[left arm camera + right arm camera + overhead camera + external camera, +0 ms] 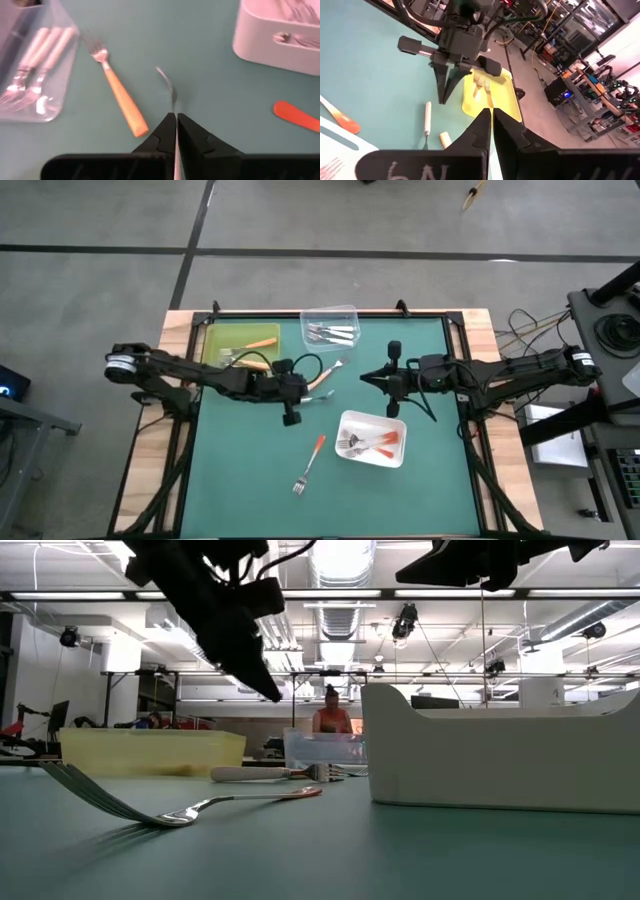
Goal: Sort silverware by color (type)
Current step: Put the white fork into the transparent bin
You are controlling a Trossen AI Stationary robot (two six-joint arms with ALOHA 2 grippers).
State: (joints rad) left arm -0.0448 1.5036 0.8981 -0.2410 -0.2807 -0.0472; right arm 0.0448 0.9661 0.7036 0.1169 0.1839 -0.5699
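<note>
Step in hand, as I judge it, is picking up the white-handled fork (169,85) lying on the tabletop (215,100); left claw (176,116) hangs above it, pinched on nothing; next it must reopen, descend and straddle the handle; right claw (491,111) waits closed mid-table.

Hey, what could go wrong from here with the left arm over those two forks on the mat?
1. The left pincer is shut, yet the white fork seems to lie on the mat beneath it, not held, so the pincer may lift away empty.
2. The light-orange fork lies close beside the white one, so a grab there might knock it or catch both.
</note>
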